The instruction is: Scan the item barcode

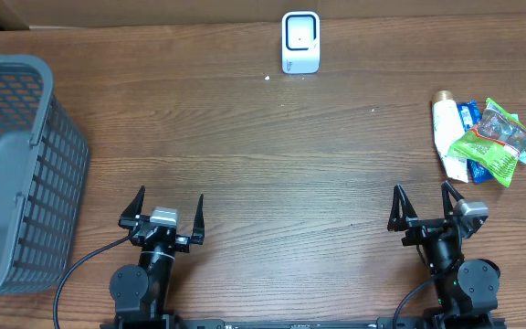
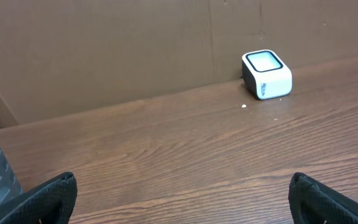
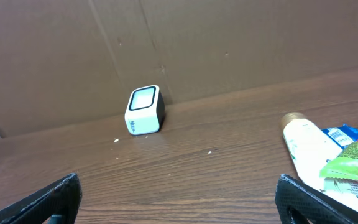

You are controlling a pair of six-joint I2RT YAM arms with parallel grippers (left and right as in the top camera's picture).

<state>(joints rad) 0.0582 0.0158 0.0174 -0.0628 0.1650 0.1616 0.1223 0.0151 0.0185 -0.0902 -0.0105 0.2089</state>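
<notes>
Both pincers spread wide and empty, goods waiting at the desk's right edge

The left gripper (image 1: 170,203) and right gripper (image 1: 422,194) stood near the desk's front edge, jaws fully apart, touching nothing. The items lay heaped by the right edge: a white tube (image 1: 446,130) with a gold cap, a green pouch (image 1: 493,142) overlapping it, and a blue packet (image 1: 468,113) beside them. The barcode scanner (image 1: 300,42) sat at the middle of the far edge, and a grey basket (image 1: 26,174) stood at the left edge. The tube looked light, smooth and fairly stiff, so I judged a pinch across its bare upper body safest. The pouch seemed crinkly and likely to slip.
</notes>
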